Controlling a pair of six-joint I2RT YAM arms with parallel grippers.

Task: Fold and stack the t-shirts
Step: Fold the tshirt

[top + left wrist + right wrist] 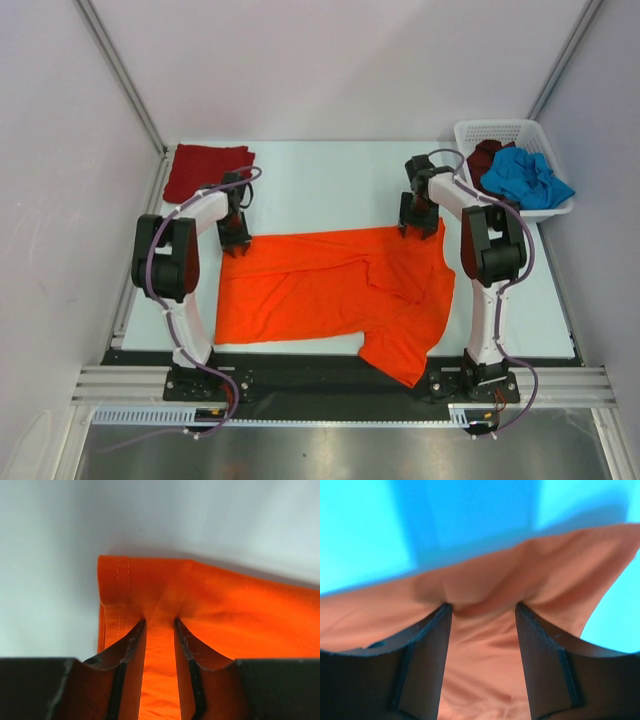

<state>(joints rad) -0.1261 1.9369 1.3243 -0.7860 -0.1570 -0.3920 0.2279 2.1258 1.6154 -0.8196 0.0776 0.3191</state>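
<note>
Across the table (pixel 320 180), an orange t-shirt (pixel 330 285) lies lengthwise left to right; left tool (pixel 237 242) on its far-left corner, grip unclear; right tool (pixel 417 230) on the far-right corner, jaws wide.

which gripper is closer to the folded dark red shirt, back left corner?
Left. The left gripper sits just in front of the dark red shirt; the right gripper is across the table, near the basket.

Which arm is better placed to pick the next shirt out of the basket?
Right: the right gripper sits nearest the basket at the far right; the left gripper is across the orange shirt.
</note>
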